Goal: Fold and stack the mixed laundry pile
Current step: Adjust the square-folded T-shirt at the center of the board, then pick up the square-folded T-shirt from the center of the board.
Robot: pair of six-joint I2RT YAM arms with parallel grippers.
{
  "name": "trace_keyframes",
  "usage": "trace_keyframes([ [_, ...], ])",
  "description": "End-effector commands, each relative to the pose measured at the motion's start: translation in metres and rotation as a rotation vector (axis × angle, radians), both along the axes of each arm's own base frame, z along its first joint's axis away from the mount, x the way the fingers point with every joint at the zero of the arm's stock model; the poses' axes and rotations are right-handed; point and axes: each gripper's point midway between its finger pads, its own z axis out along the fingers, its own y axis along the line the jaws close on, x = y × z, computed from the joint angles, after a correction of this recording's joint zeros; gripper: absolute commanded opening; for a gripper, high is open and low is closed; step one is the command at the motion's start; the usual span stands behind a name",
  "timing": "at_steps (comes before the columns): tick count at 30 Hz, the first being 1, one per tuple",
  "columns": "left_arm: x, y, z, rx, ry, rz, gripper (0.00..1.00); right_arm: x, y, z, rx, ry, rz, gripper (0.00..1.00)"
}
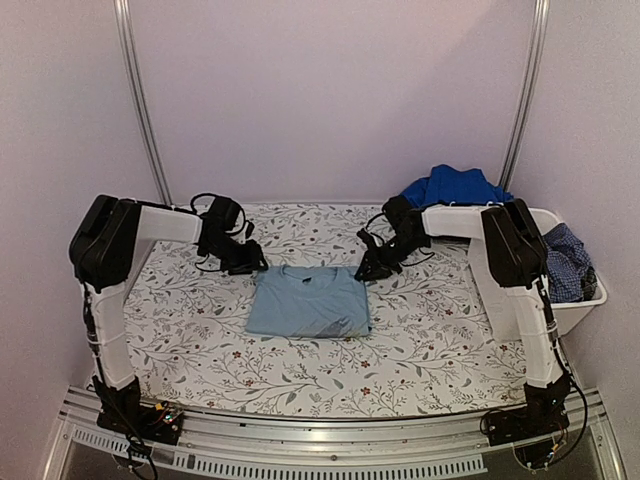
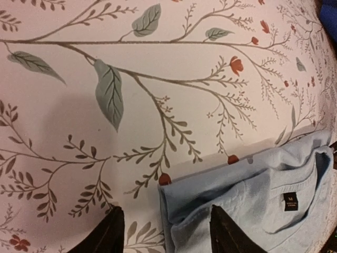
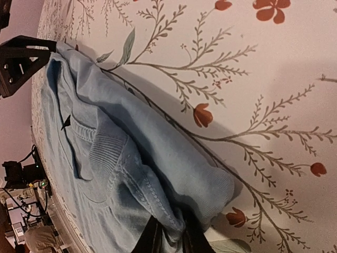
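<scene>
A pale blue garment (image 1: 310,302) lies folded in a rectangle at the middle of the table. My left gripper (image 1: 250,262) is open at its far left corner, its jaws astride the folded corner (image 2: 181,211) without holding it. My right gripper (image 1: 372,268) is shut on the far right corner of the pale blue garment (image 3: 158,174), pinching a fold of cloth. A royal blue garment (image 1: 452,186) lies at the back of the table, and a dark blue small-check garment (image 1: 568,262) lies in the white tub (image 1: 588,300) at the right. The black-and-white plaid garment is out of view.
The table wears a white leaf-and-flower cover (image 1: 200,330). The white tub stands against the right wall behind my right arm. A metal rail (image 1: 330,440) runs along the near edge. Pale walls close the back and sides.
</scene>
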Motion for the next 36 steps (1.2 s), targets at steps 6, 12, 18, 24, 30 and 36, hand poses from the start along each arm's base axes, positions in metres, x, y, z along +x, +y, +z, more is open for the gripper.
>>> trace_keyframes([
  [6, -0.042, -0.018, 0.099, -0.033, -0.364, -0.208, 0.74, 0.045, -0.019, 0.072, 0.071, -0.095, -0.143, 0.37],
  [12, -0.115, -0.093, 0.109, 0.026, -0.519, -0.519, 0.74, 0.010, -0.031, 0.080, 0.087, -0.018, -0.145, 0.46],
  [18, -0.180, -0.160, 0.085, 0.108, -0.585, -0.826, 0.64, -0.043, -0.041, 0.076, 0.144, 0.110, -0.158, 0.49],
  [24, -0.212, -0.204, 0.055, 0.210, -0.635, -1.017, 0.59, -0.079, -0.049, 0.066, 0.193, 0.202, -0.188, 0.50],
  [30, -0.212, -0.226, 0.026, 0.283, -0.657, -1.103, 0.53, -0.094, -0.053, 0.061, 0.213, 0.268, -0.234, 0.51],
  [36, -0.210, -0.233, 0.004, 0.336, -0.662, -1.163, 0.45, -0.105, -0.053, 0.057, 0.235, 0.320, -0.263, 0.51],
])
